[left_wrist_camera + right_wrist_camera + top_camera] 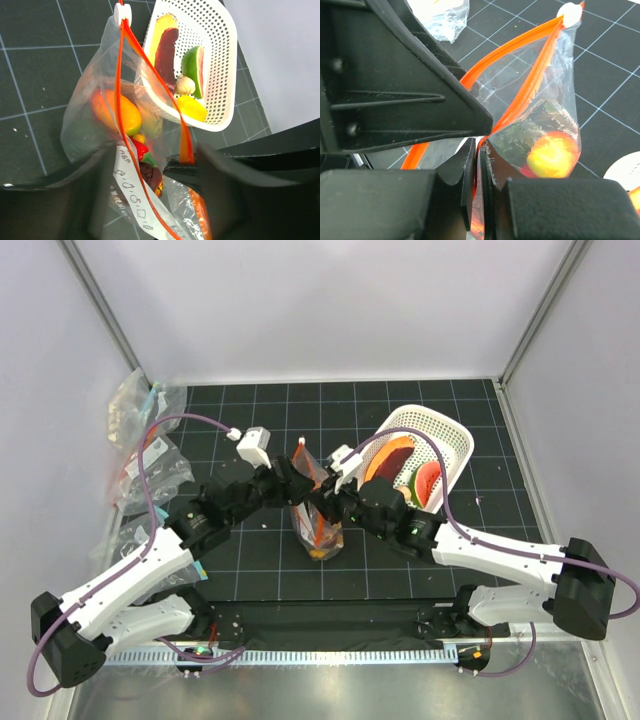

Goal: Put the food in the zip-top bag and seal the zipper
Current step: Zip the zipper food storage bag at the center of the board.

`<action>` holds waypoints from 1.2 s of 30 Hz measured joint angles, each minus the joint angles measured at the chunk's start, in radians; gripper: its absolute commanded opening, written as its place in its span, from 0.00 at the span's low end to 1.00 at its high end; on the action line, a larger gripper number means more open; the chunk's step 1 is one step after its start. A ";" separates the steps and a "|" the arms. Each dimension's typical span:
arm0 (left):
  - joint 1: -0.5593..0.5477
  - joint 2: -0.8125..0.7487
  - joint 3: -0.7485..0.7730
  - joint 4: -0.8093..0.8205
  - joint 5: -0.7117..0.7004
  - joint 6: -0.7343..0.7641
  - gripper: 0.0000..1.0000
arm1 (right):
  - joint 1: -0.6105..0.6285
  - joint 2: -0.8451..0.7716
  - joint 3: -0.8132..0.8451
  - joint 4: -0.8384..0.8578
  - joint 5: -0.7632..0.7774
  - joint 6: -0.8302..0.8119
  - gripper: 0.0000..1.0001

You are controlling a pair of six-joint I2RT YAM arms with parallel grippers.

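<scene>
The zip-top bag [318, 530] stands upright mid-table with food in it: an orange-yellow piece [117, 112], a red chili [140, 149] and a dark piece [150, 175]. Its zipper [120, 75] is parted, with the white slider [122, 12] at the far end. My right gripper [328, 502] is shut on one zipper strip [530, 55] about midway along it; the pinch shows in the right wrist view [482, 150]. My left gripper [290, 485] meets the bag from the left, its jaws wide apart at about the middle of the bag's mouth.
The white basket [455, 445] lies tilted at the right, holding more toy food: a dark red piece [165, 50], a green wedge [191, 65] and a yellow piece [192, 107]. Clear bags with teal marks [140, 440] are heaped by the left wall.
</scene>
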 measured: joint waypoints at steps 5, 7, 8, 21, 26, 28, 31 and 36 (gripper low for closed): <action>0.000 -0.008 -0.004 -0.001 -0.005 -0.001 0.75 | 0.001 0.017 0.004 0.001 -0.034 -0.006 0.15; 0.000 -0.009 -0.004 -0.001 -0.008 -0.001 0.76 | 0.001 0.017 0.004 0.000 -0.045 -0.008 0.16; 0.000 -0.009 -0.004 -0.001 -0.008 -0.001 0.76 | 0.001 0.017 0.004 0.001 -0.050 -0.009 0.15; 0.002 0.055 -0.009 0.008 0.008 -0.011 0.42 | 0.003 0.017 0.004 0.015 -0.109 -0.014 0.36; 0.002 0.067 -0.009 0.011 0.023 -0.002 0.12 | 0.005 0.017 0.004 0.017 -0.116 -0.020 0.65; 0.002 0.068 -0.009 0.010 0.028 0.005 0.04 | 0.005 0.016 0.004 0.020 -0.116 -0.023 0.68; 0.002 0.062 -0.009 0.004 0.026 0.018 0.00 | 0.005 0.006 0.002 0.023 -0.112 -0.026 0.69; 0.002 0.032 -0.009 -0.007 0.007 0.034 0.00 | 0.005 -0.084 -0.041 0.045 -0.047 -0.037 0.70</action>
